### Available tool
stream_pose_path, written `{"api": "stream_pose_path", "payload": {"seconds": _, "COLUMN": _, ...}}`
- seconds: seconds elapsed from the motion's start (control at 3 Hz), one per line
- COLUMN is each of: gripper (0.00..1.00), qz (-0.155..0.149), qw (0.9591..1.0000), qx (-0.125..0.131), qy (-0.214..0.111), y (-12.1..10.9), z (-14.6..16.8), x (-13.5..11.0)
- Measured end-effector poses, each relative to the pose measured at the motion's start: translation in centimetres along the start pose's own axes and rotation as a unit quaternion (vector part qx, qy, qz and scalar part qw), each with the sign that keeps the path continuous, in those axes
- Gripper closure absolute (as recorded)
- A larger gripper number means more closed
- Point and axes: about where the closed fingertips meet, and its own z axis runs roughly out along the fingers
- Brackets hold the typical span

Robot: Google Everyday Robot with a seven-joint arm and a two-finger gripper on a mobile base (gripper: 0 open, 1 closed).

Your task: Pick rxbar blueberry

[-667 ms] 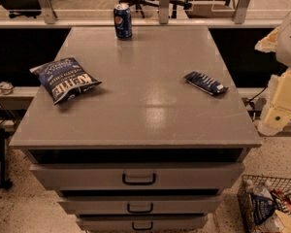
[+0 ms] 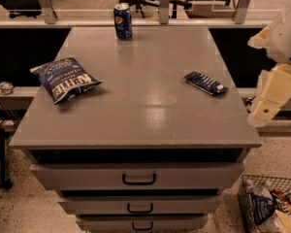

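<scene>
The rxbar blueberry is a small flat dark-blue bar with white lettering. It lies on the right side of the grey cabinet top, close to the right edge. My gripper hangs on the cream-coloured arm at the right edge of the view. It is beside the cabinet's right edge, to the right of the bar and nearer the front, and apart from the bar. Nothing shows in it.
A large crinkled blue Kettle chip bag lies on the left of the top. A blue Pepsi can stands at the back edge. Drawers are below the top. A wire basket with packets sits on the floor at the lower right.
The arm and gripper have shifted slightly left toward the cabinet's right edge. The bar, bag and can have not moved.
</scene>
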Motion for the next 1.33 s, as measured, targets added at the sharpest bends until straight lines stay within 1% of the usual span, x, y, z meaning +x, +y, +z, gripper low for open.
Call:
{"api": "stream_pose_path", "payload": {"seconds": 0.33, "gripper": 0.0, "qz": 0.006, "qw": 0.9996, "qx": 0.018, "qy": -0.023, "y": -3.8, "z": 2.4, "x": -0.5}}
{"api": "stream_pose_path", "payload": {"seconds": 0.67, "gripper": 0.0, "qz": 0.024, "qw": 0.9978, "qx": 0.033, "qy": -0.052, "y": -8.3, "z": 5.8, "x": -0.4}}
{"api": "stream_pose_path", "payload": {"seconds": 1.0, "gripper": 0.0, "qz": 0.077, "qw": 0.9921, "qx": 0.016, "qy": -0.098, "y": -12.5, "z": 11.8, "x": 0.5}}
{"api": "stream_pose_path", "payload": {"seconds": 1.33, "gripper": 0.0, "qz": 0.092, "qw": 0.9886, "qx": 0.001, "qy": -0.119, "y": -13.2, "z": 14.1, "x": 0.0}}
